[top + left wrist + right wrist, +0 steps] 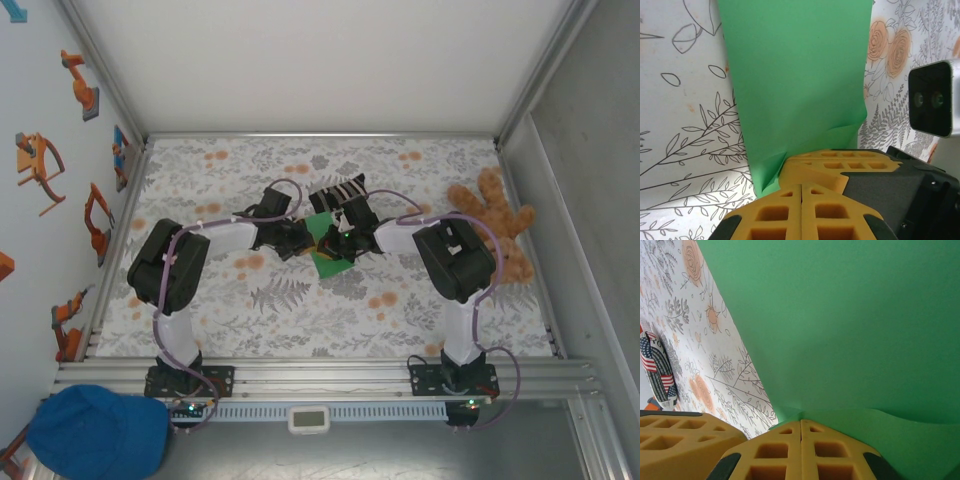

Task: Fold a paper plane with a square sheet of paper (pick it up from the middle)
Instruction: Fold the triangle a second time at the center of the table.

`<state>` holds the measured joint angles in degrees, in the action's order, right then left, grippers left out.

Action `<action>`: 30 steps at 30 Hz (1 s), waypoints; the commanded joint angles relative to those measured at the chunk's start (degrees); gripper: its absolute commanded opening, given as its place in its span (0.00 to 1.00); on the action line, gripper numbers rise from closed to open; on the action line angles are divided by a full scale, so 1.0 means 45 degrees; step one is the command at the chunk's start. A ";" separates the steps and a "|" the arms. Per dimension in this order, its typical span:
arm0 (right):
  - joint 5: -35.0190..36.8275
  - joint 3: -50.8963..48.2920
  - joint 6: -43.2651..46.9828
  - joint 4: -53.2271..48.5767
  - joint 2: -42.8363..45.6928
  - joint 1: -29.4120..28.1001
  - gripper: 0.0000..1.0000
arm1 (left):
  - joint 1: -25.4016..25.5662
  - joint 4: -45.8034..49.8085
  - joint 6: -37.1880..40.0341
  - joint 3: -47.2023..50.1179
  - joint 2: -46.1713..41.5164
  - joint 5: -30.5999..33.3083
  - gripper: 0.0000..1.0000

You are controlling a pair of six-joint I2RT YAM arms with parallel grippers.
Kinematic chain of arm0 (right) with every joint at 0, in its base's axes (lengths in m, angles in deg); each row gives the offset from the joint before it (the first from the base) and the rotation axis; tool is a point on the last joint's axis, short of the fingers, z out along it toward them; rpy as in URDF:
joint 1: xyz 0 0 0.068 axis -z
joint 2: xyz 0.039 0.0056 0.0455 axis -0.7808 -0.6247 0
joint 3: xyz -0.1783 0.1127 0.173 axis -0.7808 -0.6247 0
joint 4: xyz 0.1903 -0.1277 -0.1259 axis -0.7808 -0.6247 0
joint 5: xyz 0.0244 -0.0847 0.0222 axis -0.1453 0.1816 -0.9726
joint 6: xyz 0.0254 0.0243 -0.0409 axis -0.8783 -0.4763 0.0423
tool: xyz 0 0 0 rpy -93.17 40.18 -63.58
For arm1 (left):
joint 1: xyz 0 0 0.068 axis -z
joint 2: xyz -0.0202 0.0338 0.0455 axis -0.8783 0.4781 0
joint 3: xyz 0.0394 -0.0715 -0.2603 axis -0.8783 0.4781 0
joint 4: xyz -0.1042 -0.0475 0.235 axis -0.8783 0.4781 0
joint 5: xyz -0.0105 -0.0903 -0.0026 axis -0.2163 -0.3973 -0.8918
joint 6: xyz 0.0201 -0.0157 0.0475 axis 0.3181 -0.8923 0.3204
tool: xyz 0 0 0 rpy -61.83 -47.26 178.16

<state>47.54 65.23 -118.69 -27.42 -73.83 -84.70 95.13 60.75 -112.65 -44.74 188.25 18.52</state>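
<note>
The square sheet of paper (325, 262) is bright green and lies on the flowered table mat between the two arms. In the left wrist view the paper (795, 75) runs away from the jaws, its near part creased upward. My right gripper (801, 421) is shut on the paper (840, 315), which buckles up at its yellow tips. My left gripper (801, 186) is shut with its tips at the paper's middle; I see no paper between its pads. The right fingers (835, 162) lie just ahead of it. From above, left gripper (303, 240) and right gripper (338, 243) nearly touch.
A black-and-white striped sock (338, 190) lies just behind the grippers, with a flag-patterned end (657, 367). A brown teddy bear (500, 230) sits at the right wall. A blue cap (95, 430) rests off the table at the near left.
</note>
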 commanded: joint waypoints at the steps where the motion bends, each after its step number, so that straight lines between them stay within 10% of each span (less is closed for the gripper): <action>1: 0.0590 -0.0154 0.0168 -0.1088 -0.0391 -0.0086 0.00 | 0.0050 0.0027 -0.0175 -0.0335 0.0256 -0.0024 0.01; 30: 0.0518 -0.0169 0.0103 -0.0941 -0.0293 -0.0085 0.00 | 0.0220 0.1735 0.0461 -0.0862 0.0936 0.1254 0.00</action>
<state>47.54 65.23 -118.71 -27.42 -73.83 -84.70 95.92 64.86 -112.19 -47.47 191.77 22.70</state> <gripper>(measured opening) 0.049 0.043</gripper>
